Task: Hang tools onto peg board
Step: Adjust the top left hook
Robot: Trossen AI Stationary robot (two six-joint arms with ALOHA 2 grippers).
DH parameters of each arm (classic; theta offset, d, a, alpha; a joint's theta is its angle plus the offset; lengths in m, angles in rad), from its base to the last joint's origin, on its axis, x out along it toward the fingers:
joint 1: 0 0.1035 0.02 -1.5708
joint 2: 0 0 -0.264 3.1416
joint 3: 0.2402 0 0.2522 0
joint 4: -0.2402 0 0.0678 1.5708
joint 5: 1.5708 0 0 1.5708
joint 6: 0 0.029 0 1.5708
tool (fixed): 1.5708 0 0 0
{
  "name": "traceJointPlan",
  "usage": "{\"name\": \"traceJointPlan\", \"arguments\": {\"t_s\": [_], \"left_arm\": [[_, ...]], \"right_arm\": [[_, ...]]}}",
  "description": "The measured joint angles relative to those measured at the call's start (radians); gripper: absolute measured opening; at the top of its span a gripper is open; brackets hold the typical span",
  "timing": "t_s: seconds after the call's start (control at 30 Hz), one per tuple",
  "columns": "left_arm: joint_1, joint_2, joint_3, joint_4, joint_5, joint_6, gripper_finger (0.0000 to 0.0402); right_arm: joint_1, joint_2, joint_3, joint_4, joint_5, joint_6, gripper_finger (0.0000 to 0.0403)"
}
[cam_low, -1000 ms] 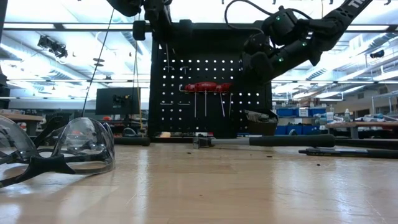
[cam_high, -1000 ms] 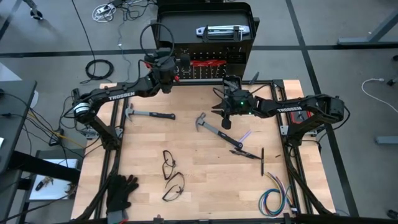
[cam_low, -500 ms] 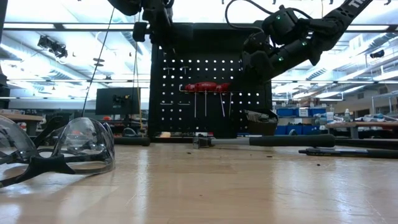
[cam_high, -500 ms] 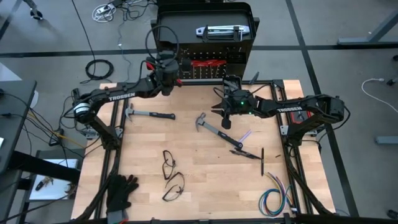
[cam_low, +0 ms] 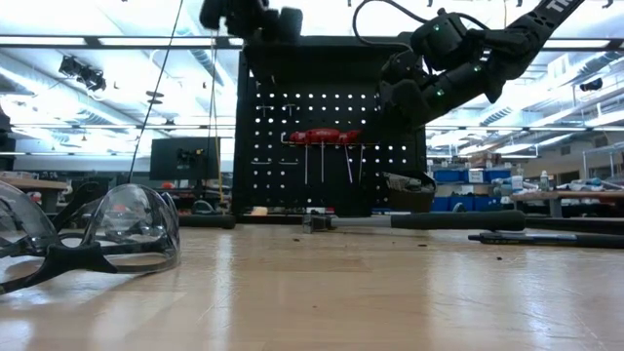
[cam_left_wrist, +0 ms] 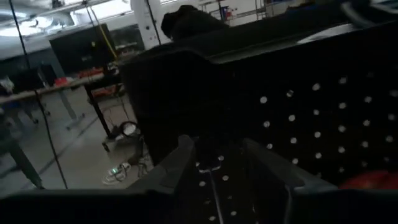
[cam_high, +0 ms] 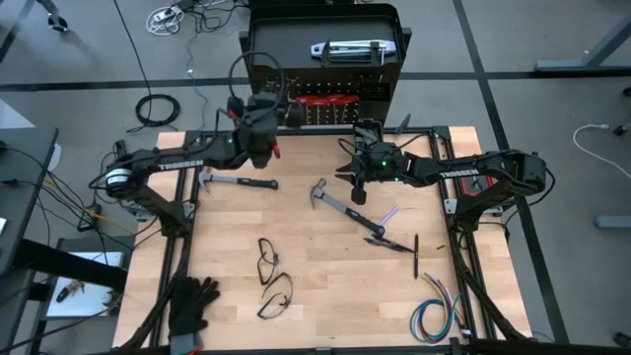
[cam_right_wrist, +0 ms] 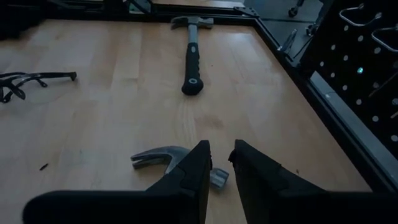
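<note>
The left gripper (cam_high: 268,138) hangs near the table's far edge, just in front of the peg board (cam_high: 325,104); its wrist view shows the two dark fingers (cam_left_wrist: 186,163) parted with nothing between them, the perforated panel close ahead. The right gripper (cam_high: 357,187) hovers over the table's middle, above the head of a hammer (cam_high: 340,207); its fingers (cam_right_wrist: 194,163) stand a narrow gap apart, empty, the hammer head below them. A second hammer (cam_high: 237,181) lies flat nearer the left side. Red-handled tools (cam_low: 322,136) hang in a row on the peg board.

The pale wooden table (cam_high: 306,296) also carries safety glasses (cam_high: 271,276), black gloves (cam_high: 190,304) and a coloured wire bundle (cam_high: 434,314) near its front. Beyond the board lies a bright workshop with a monitor (cam_low: 185,156) and benches.
</note>
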Motion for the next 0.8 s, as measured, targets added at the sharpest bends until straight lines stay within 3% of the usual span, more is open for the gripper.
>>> {"name": "traceJointPlan", "arguments": {"t_s": [0.17,0.27,0.4,0.57,0.8], "left_arm": [[-0.081,-0.024,0.001,-0.073,-0.004,0.120,0.0132],[-0.118,-0.042,-0.001,-0.206,0.035,0.133,0.0132],[-0.188,-0.080,-0.090,-0.309,0.103,0.078,0.0132],[-0.285,-0.156,-0.306,-0.159,0.105,0.056,0.0132],[-0.352,-0.203,-0.547,0.180,0.111,0.052,0.0131]], "right_arm": [[-0.004,0.000,0.000,-0.005,0.018,0.017,0.0083],[-0.004,-0.004,0.000,-0.021,0.028,0.018,0.0081],[0.018,-0.015,0.002,-0.021,0.152,-0.008,0.0080],[0.076,-0.006,0.073,-0.011,0.332,-0.145,0.0079],[0.049,-0.005,0.238,-0.007,0.312,-0.284,0.0082]]}}
